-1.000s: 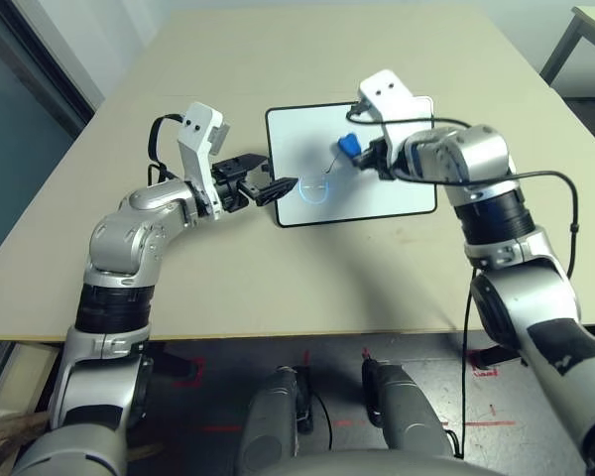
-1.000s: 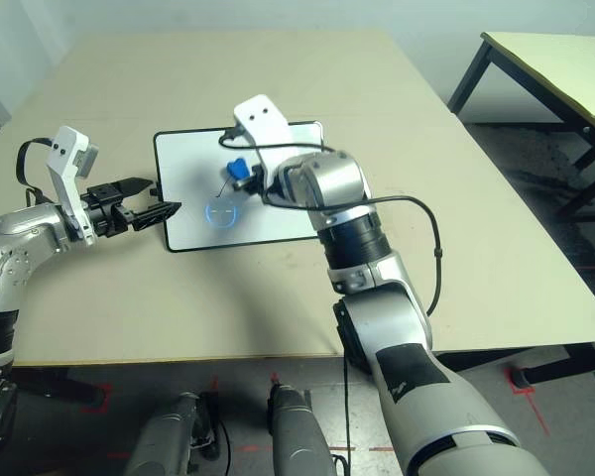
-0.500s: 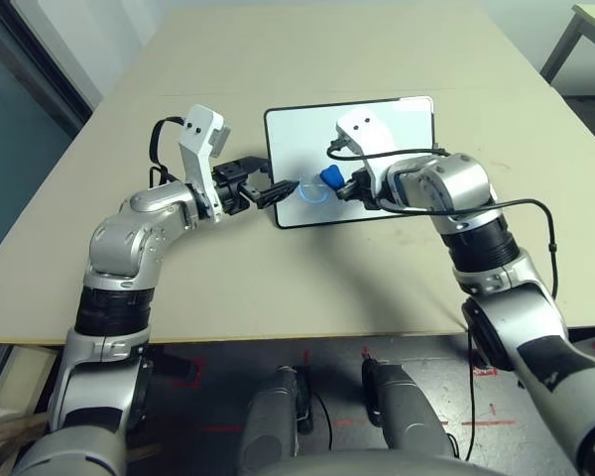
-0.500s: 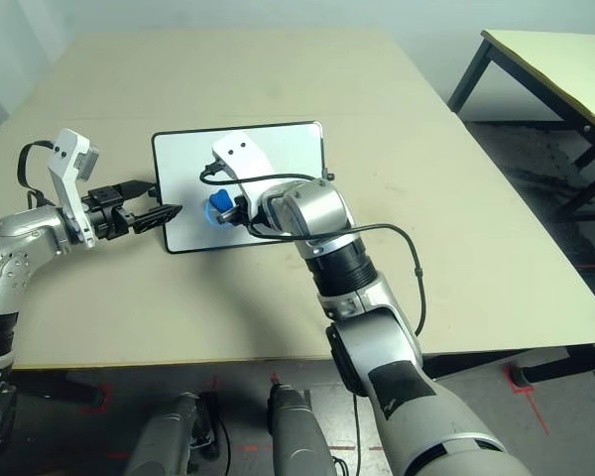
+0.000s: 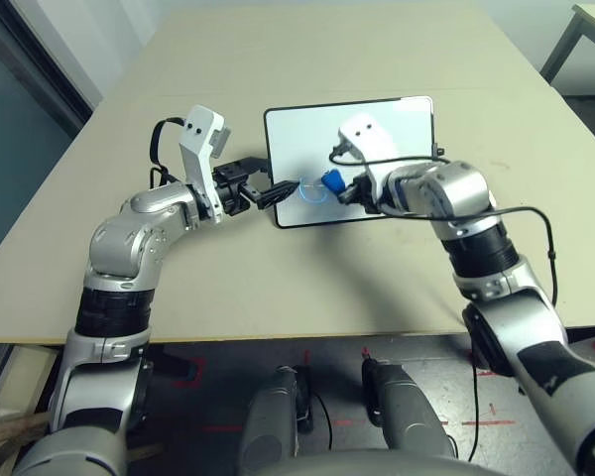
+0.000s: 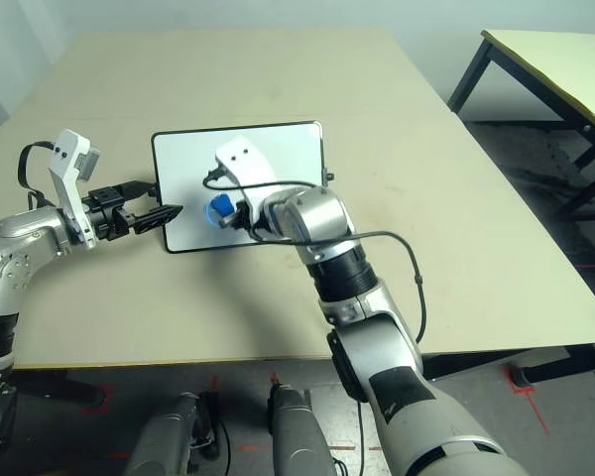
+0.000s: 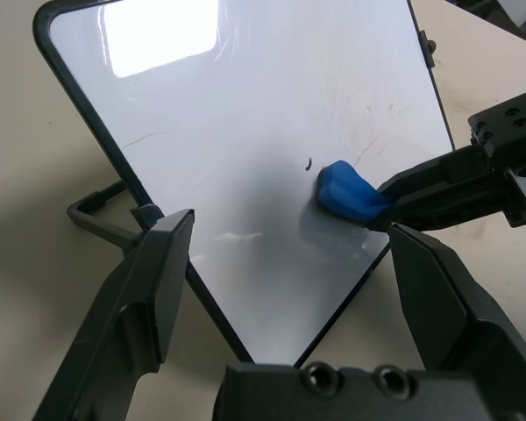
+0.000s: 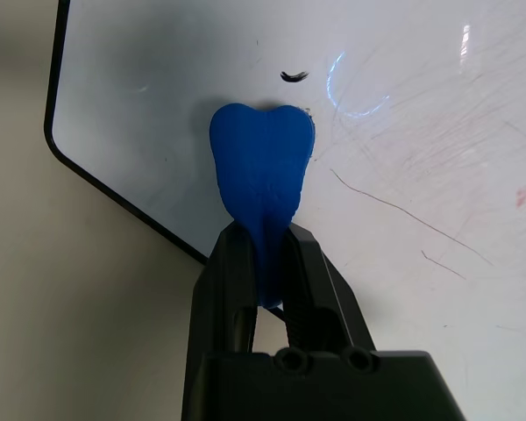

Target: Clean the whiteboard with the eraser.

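Firmly, eraser [image 8: 263, 167] in right gripper [image 8: 267, 254].

From where I'm standing, the whiteboard [image 6: 288, 149] is propped up on the pale table [image 6: 456, 268], its dark frame running round it. The right gripper [image 6: 235, 215] is over the whiteboard, holding the blue eraser [image 6: 221, 204] just to the robot's side of the whiteboard's middle. The left gripper [image 6: 169, 201] hovers at the whiteboard's left side, its black fingers spread. A black cable [image 6: 389, 236] loops along the right arm [image 6: 352, 283], on the robot's side of the whiteboard. Off to the whiteboard's right, well apart, stands a second table [image 6: 565, 69].
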Motion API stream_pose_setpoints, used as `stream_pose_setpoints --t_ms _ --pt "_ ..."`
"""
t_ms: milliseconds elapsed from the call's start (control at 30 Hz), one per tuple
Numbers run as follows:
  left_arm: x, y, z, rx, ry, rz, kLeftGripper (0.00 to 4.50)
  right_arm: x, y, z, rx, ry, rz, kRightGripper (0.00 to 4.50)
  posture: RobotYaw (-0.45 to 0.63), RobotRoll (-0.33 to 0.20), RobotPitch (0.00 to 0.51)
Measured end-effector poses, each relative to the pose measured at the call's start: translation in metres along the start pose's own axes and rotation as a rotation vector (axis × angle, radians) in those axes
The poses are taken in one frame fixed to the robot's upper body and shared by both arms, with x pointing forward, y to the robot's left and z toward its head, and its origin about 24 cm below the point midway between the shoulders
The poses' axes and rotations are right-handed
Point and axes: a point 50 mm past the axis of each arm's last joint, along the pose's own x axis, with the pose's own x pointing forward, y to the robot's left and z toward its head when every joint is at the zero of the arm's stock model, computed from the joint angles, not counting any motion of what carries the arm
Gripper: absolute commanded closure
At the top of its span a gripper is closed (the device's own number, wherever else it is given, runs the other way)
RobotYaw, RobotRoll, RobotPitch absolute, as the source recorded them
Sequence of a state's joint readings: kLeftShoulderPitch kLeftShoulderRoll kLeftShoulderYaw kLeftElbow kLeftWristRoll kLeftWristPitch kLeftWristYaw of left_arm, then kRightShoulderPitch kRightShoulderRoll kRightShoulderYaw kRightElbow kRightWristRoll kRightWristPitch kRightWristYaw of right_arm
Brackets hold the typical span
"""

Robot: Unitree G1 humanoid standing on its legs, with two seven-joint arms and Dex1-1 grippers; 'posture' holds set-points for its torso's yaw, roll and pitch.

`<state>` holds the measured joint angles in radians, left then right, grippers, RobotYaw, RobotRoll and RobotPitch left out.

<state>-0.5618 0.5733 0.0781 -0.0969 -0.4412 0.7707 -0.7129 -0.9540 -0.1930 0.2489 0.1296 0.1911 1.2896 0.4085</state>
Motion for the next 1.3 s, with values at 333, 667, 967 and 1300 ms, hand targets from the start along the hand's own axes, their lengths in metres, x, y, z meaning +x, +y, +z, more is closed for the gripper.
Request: stream_pose_setpoints --t_ms 333,667,967,1300 --pt "0.0 -0.001 0.0 0.0 -0.001 0.0 0.0 -0.001 -0.016 0.026 0.02 -0.091 -0.062 4.12 -0.07 0.0 0.173" --pt "0.0 -0.001 0.0 0.0 0.0 0.003 0.0 0.004 0.005 -0.001 -0.003 -0.003 0.029 4.12 -0.06 0.0 0.165" --pt "0.0 -0.001 0.0 -0.001 0.0 0.003 0.0 0.002 -0.014 0.026 0.003 -0.08 -0.044 4.12 -0.06 0.0 0.159" --pt "0.001 -0.001 -0.001 -0.002 -0.001 0.002 0.0 0.004 0.007 -0.002 -0.012 -0.002 0.023 4.12 -0.05 0.0 0.157"
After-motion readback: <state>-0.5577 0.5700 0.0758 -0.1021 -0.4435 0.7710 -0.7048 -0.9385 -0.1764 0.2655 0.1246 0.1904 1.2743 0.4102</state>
